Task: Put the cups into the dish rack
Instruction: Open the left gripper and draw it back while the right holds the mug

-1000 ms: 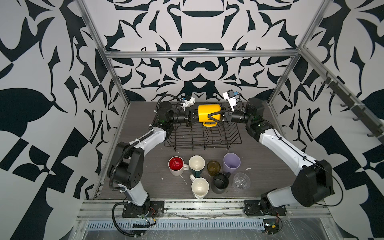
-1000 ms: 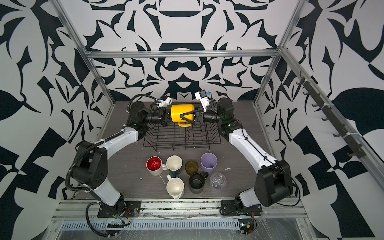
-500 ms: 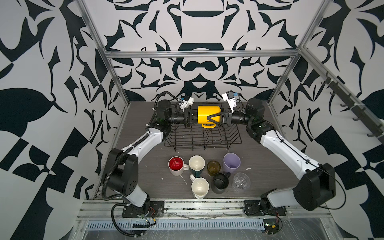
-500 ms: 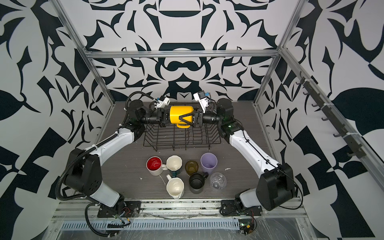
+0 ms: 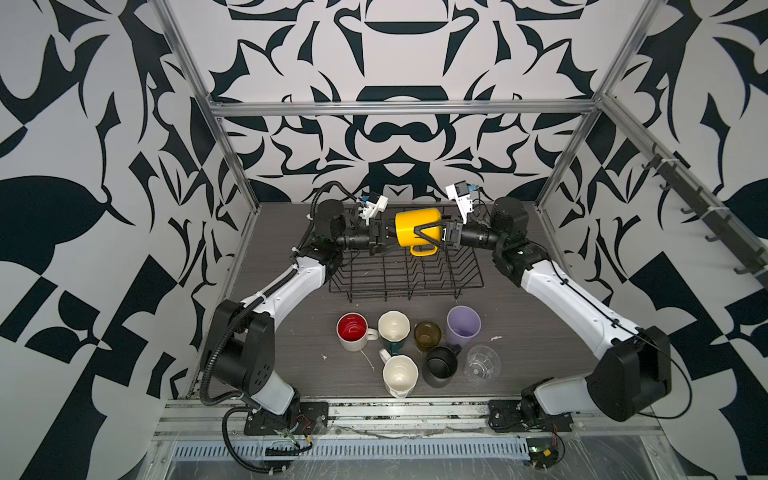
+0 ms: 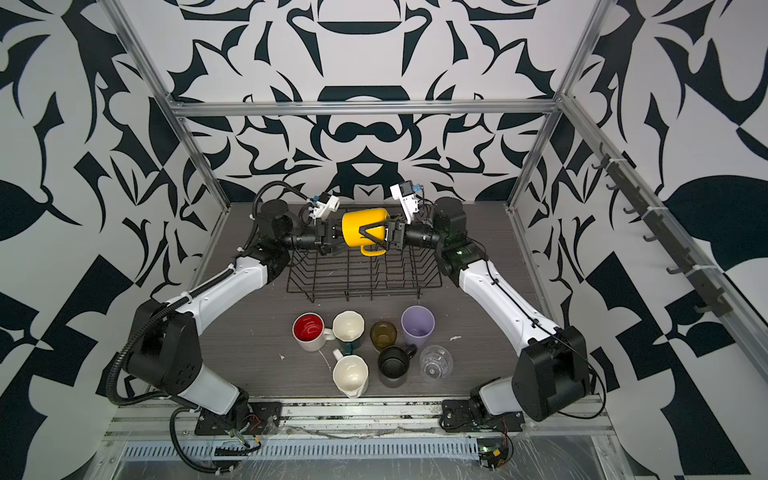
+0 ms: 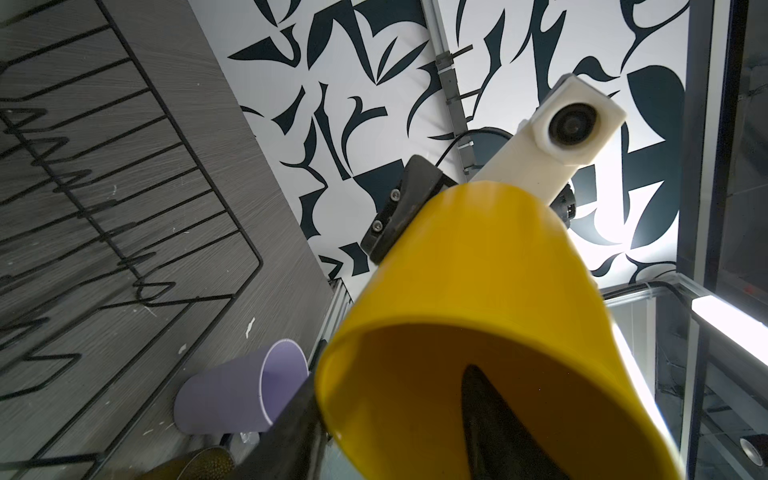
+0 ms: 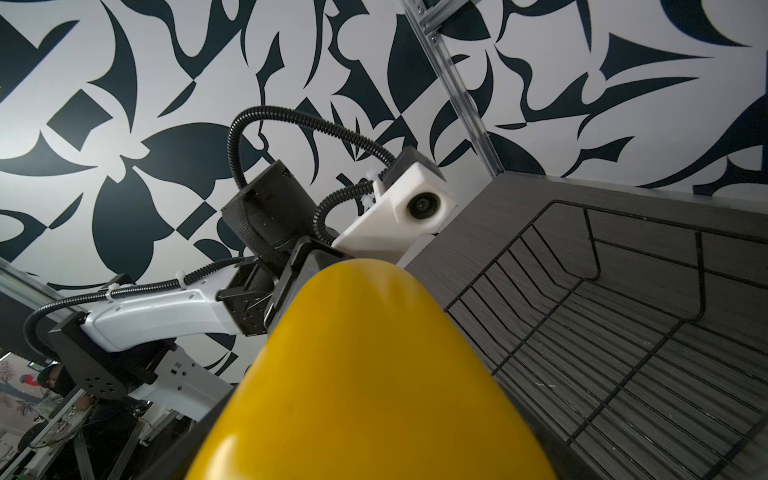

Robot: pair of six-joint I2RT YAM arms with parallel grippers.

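Now that the left gripper [image 5: 388, 236] has let its jaws part around the rim, the right gripper [image 5: 420, 235] alone clamps the yellow mug [image 5: 415, 218], sideways above the dish rack [image 5: 407, 291]. The handover looks done, and lowering it in comes next.

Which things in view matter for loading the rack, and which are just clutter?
Job:
yellow mug, held by right gripper above dish rack
on table: white mug red inside, teal faceted mug, cream faceted mug, amber glass, lilac tumbler, black mug, clear glass

Lying about:
white scraps
hook rail on side wall
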